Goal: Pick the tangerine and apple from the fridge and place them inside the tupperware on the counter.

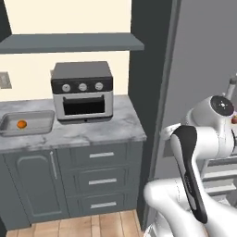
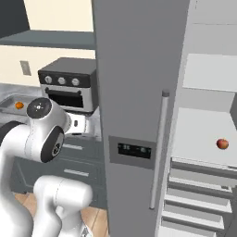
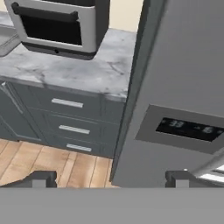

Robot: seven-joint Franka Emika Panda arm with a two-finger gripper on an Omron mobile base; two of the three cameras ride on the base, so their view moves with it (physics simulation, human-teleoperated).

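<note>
Tangerine (image 1: 21, 124) in tupperware (image 1: 39, 126) | apple (image 2: 222, 144) on fridge (image 2: 139, 83) shelf | jaws released, empty

You have a bright orange tangerine (image 1: 21, 124) in the dull grey tupperware (image 1: 39, 124). The counter (image 1: 102, 130) is grey-white marble with darker veins, over dark grey drawers (image 1: 102, 176) with silver handles. Your toaster oven (image 1: 82, 91) is black and silver. The fridge (image 2: 139, 92) is plain grey outside, with a dark display panel (image 3: 188, 129), and white inside, where you see the red-orange apple (image 2: 222, 144). The floor (image 3: 48, 164) is light wood planks.
</note>
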